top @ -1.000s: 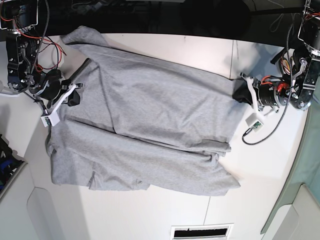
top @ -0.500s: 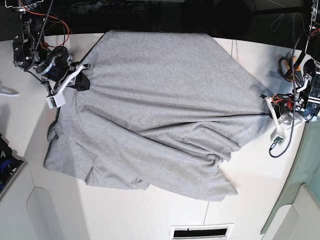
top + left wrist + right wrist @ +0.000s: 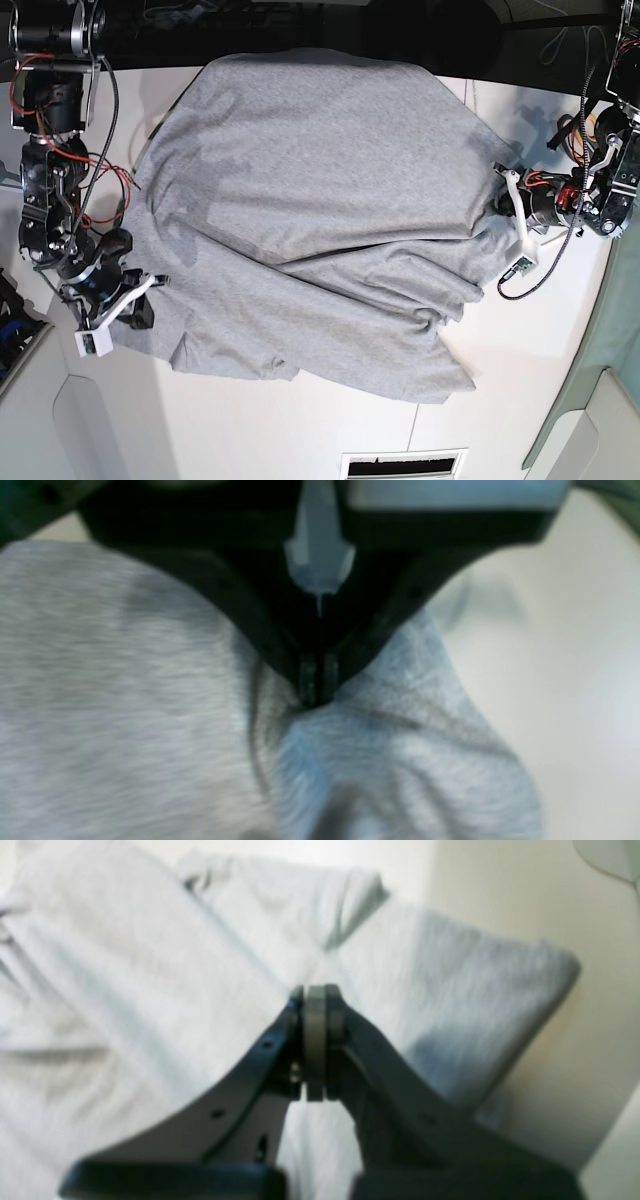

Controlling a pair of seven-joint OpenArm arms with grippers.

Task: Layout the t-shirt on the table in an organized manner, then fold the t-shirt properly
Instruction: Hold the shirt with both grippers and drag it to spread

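Roughly, stage: spreading phase, judged from how the cloth lies; no fold of the proper kind is visible.
T-shirt: the t-shirt (image 3: 320, 200) covers most of the white counter (image 3: 560, 340), its far edge reaching the counter's dark far rim, its near edge ragged toward the right.
Face showing: plain grey only; no lettering or collar can be seen in the base view, so which side is up I cannot tell.
Left claw: the left claw (image 3: 316, 692) is clenched on a pinch of the t-shirt's edge, the cloth puckering out from its tips; in the base view it sits at the shirt's right corner.
Right claw: the right claw (image 3: 315, 1007) is likewise clamped tight, grey cloth running in between its tips; in the base view it sits at the shirt's left near corner.
Lay of cloth: a ridge of wrinkles runs across the middle from left to right, with a doubled-over band along the near part and a bunched knot near the right.
Done: the garment appears opened out wide between the two arms.
Left: by my reading, the middle ridge and the near overlap need flattening and the outline squaring up; after that all the folding is to come.
Risk: both wrist views are blurred, so how deep each pinch is stays unclear.
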